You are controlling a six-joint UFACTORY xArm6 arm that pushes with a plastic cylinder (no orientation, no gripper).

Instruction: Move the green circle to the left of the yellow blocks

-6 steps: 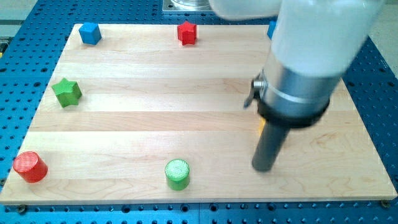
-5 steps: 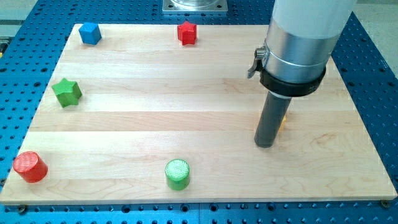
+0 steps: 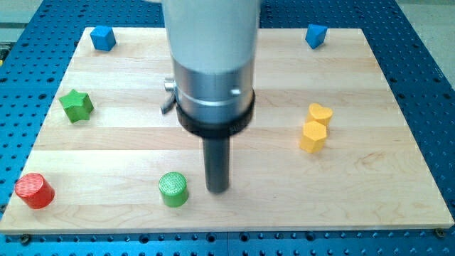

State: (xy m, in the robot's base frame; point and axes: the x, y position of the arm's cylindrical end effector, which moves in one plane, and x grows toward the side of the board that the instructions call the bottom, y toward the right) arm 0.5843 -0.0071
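The green circle (image 3: 173,188) stands near the board's bottom edge, left of centre. My tip (image 3: 217,188) rests on the board just to its right, a small gap apart. Two yellow blocks sit touching at the view's right: a heart-like one (image 3: 320,113) above a hexagon-like one (image 3: 312,136). The green circle lies well to their left and lower.
A green star (image 3: 76,105) sits at the left. A red cylinder (image 3: 34,190) is at the bottom left corner. Blue blocks stand at the top left (image 3: 104,37) and top right (image 3: 316,34). The arm's body hides the top middle of the board (image 3: 128,135).
My tip swept from the right side by the yellow blocks to the left. The green circle shifted left. The yellow blocks are now uncovered; the red block at the top is hidden.
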